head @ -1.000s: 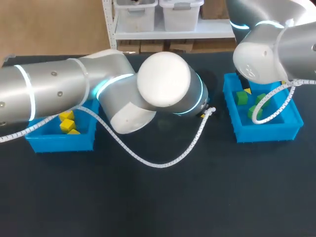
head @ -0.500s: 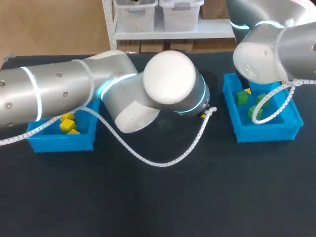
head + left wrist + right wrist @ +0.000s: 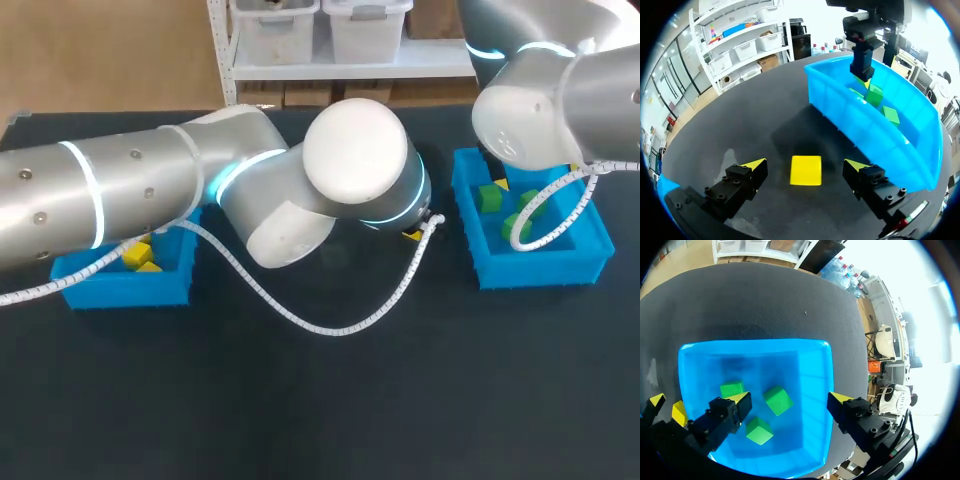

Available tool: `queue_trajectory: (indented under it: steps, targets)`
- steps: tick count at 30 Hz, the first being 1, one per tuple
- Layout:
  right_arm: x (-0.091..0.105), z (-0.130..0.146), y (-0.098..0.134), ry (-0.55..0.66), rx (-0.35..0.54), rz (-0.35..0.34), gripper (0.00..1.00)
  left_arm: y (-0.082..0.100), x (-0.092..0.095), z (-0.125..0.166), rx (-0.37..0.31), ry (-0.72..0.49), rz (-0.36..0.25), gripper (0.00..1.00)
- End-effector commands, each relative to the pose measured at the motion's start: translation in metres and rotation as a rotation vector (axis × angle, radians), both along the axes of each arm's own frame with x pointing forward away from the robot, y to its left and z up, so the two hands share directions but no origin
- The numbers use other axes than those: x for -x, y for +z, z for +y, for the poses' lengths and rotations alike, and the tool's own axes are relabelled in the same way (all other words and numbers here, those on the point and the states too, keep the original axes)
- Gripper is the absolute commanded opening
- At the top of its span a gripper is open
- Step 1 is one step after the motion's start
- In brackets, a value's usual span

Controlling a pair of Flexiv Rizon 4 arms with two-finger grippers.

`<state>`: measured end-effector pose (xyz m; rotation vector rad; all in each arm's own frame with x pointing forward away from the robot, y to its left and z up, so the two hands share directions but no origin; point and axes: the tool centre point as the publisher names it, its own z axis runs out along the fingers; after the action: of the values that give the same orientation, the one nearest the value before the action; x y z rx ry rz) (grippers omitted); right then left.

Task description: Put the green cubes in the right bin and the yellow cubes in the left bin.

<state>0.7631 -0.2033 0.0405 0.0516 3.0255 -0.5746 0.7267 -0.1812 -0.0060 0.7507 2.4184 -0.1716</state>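
A yellow cube (image 3: 806, 170) lies flat on the black table between the spread fingers of my left gripper (image 3: 805, 164), which is open and touches nothing. Just beyond it stands the right blue bin (image 3: 867, 131) with green cubes (image 3: 874, 94) inside. My right gripper (image 3: 790, 399) hangs open over that bin (image 3: 815, 390), above three green cubes (image 3: 778, 400). In the head view my left arm (image 3: 350, 170) reaches across the middle and hides its own gripper. The left bin (image 3: 125, 288) holds yellow cubes (image 3: 142, 254), partly behind the arm.
A white coiled cable (image 3: 330, 325) loops from my left arm over the table's middle. Another cable (image 3: 545, 215) hangs from my right arm over the right bin (image 3: 530, 265). The bin's near wall rises a short way beyond the yellow cube.
My left arm has slid to the right, toward the right bin, covering more of the left bin. The right arm has not moved and both grippers stay open.
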Motion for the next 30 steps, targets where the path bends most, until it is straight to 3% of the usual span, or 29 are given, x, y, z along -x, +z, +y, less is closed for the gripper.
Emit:
queue_trajectory:
  steps: [1, 3, 4, 19, 25, 30]
  targets:
    - [0.002, -0.001, 0.000, 0.001, -0.002, -0.003, 1.00, -0.005, -0.005, -0.007, -0.002, -0.009, 0.012, 0.45]
    - [0.002, -0.001, 0.000, 0.001, -0.002, -0.003, 1.00, -0.006, -0.004, -0.008, -0.003, -0.010, 0.015, 0.06]
    - [0.002, -0.001, 0.000, 0.001, -0.002, -0.003, 1.00, -0.007, -0.004, -0.008, -0.004, -0.010, 0.017, 0.00]
    - [0.002, -0.001, 0.000, 0.001, -0.002, -0.003, 1.00, 0.000, 0.002, 0.003, -0.024, -0.004, 0.023, 0.00]
    - [0.002, -0.001, 0.000, 0.001, -0.002, -0.003, 1.00, 0.028, 0.011, 0.019, -0.044, -0.003, 0.038, 0.00]
    - [0.002, -0.001, 0.000, 0.001, -0.002, -0.003, 1.00, 0.064, 0.027, 0.045, -0.062, 0.004, 0.023, 0.00]
